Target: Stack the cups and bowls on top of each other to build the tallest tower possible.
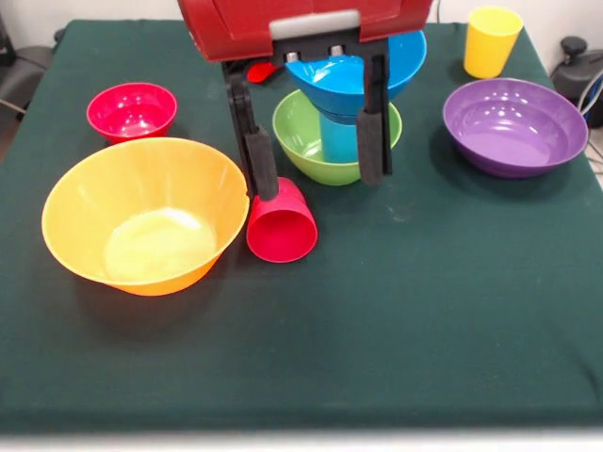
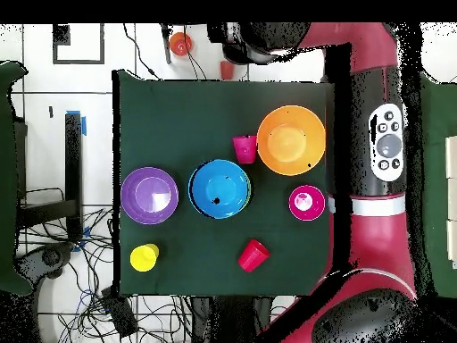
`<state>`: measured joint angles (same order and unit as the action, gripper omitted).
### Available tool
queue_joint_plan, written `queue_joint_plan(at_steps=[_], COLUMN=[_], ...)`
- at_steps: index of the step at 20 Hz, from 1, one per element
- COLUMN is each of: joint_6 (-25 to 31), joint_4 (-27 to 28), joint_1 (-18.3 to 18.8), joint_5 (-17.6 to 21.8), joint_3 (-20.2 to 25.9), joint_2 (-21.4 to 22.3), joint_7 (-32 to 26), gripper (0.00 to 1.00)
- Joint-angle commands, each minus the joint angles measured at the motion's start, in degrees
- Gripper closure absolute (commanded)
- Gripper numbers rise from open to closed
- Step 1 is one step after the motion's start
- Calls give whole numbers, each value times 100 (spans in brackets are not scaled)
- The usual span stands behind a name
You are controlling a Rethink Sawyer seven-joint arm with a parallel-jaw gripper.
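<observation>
Pincer (image 1: 316,179) spread wide, holding nothing, raised well clear of tipped red plastic cup (image 1: 282,221) lying on green bench (image 1: 424,311) beside big orange-yellow plastic bowl (image 1: 141,226). Behind: tower so far, blue bowl (image 1: 363,71) perched on light blue cup (image 1: 337,137) inside green bowl (image 1: 325,141). Risks: left finger (image 1: 259,160) nudges cup, rolls away; arm bumps top-heavy tower, blue bowl tips off.

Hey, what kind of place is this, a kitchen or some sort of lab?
Most likely a robotics lab, not a kitchen. A red robot arm reaches over a table draped in dark green cloth, loose cables sprawl over the taped tile floor beside it, and the orange-yellow bowl and its neighbours are empty plastic props.
</observation>
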<state>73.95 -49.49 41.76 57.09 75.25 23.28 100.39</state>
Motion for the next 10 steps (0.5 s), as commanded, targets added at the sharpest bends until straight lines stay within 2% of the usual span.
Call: queue_joint_plan(at_steps=[1,5,10], joint_6=[-477,-539,-583], joint_4=[-865,-828,-530], joint_1=[-37,-35,-136], joint_5=[-242,-533,-824], joint_3=[-1161,-1328,-1547], joint_2=[206,157,12], joint_7=[1041,985,810], gripper=[0,0,0])
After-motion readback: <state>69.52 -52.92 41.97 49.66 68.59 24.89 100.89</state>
